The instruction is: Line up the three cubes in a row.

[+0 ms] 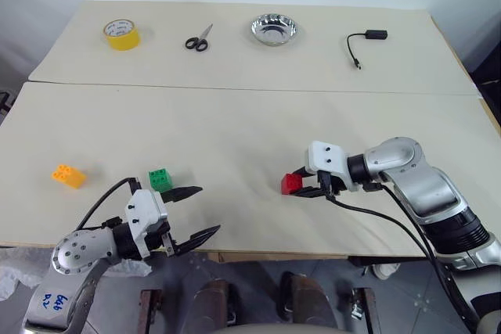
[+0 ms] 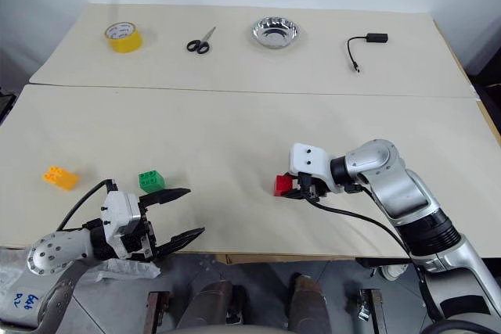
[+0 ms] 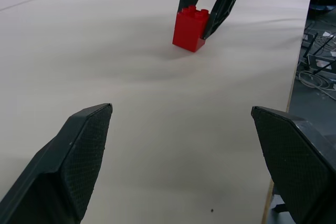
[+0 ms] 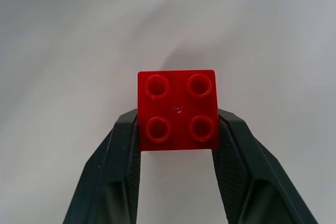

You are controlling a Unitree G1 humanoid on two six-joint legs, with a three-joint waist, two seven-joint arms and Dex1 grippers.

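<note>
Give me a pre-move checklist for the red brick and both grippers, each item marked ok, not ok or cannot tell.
1. Red brick sits between the right gripper fingers: ok.
2. Red brick stands upright on the table, studs up: ok.
3. Right gripper has let go of the red brick: cannot tell; fingers lie at its sides.
4. Left gripper open, holding nothing: ok.
5. Three bricks in a row: ok; the green brick and orange brick lie roughly in line, left of the red.
6. Bare table between red and green bricks: ok.
</note>
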